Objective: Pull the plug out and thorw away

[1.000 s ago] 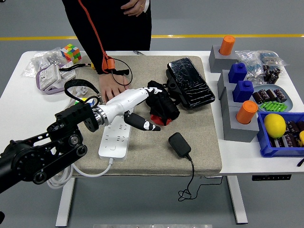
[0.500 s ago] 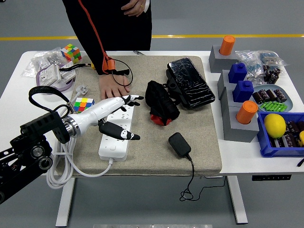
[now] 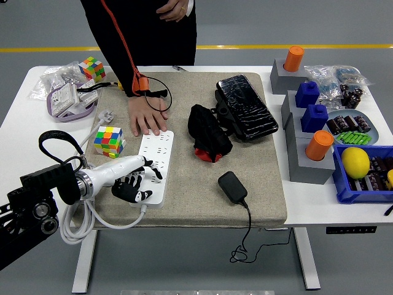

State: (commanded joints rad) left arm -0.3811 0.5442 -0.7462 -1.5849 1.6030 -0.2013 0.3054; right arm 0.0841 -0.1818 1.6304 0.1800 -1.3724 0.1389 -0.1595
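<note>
The black plug adapter (image 3: 232, 185) lay free on the grey mat (image 3: 270, 206), well apart from the white power strip (image 3: 153, 161), which a person's hand (image 3: 146, 117) pressed down, probably to steady it, while the left hand (image 3: 131, 182) hovered over the strip's near end with fingers curling closed, holding nothing.

Table (image 3: 18, 120): white. Mat (image 3: 258, 184): beige-grey cloth. Power strip (image 3: 152, 166): white, with small dark socket slots; cable (image 3: 80, 227) white. Plug adapter (image 3: 232, 186): black, cord (image 3: 245, 243) black. Left hand (image 3: 132, 181): white shell, black fingers; arm black. Cube near the strip (image 3: 108, 141): squares of yellow, green, blue, red and white. Second cube at the far left (image 3: 91, 67): same mixed colours. Bundle (image 3: 209, 132): black with a red patch. Flat case (image 3: 244, 106): glossy black. Blocks (image 3: 307, 161): grey, topped with orange cylinders (image 3: 319, 145) and blue pieces (image 3: 314, 117). Bin (image 3: 344, 190): blue, holding a yellow lemon (image 3: 355, 162). Person's sleeve (image 3: 116, 55): black, with an orange cord (image 3: 123, 43).
</note>
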